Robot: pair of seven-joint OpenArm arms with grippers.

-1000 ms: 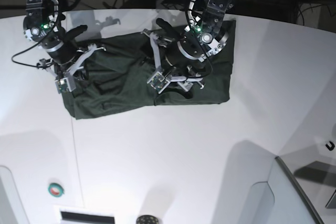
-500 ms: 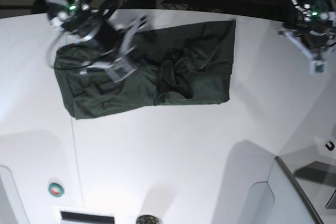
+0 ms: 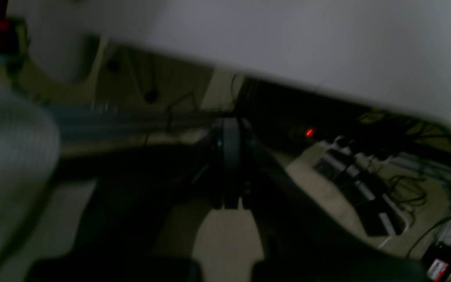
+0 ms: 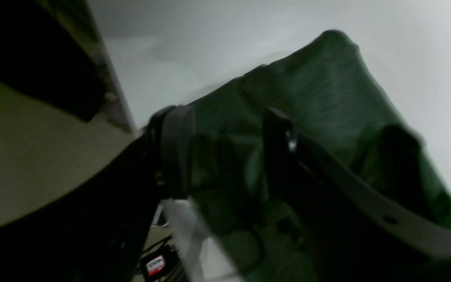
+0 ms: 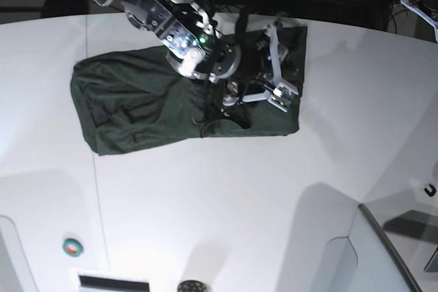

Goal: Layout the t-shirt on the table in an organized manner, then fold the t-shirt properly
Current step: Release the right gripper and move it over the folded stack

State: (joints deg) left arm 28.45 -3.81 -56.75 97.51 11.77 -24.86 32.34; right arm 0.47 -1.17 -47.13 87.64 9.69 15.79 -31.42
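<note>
Our right pincer (image 5: pixel 274 66) has swung across to the right half of the t-shirt (image 5: pixel 137 104), jaws apart, gripping nothing. Our left pincer (image 3: pixel 227 172) pulled away past the counter (image 5: pixel 226 210), shut and empty. The shirt lies upper middle; another fold looks next.

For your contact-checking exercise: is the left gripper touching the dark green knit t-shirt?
Apart. The base view shows the left gripper at the frame's far right edge, with bare white table between it and the dark green knit t-shirt.

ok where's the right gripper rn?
Base view: right gripper hovers over the t-shirt, at its right half near the table far edge, jaws apart.
</note>
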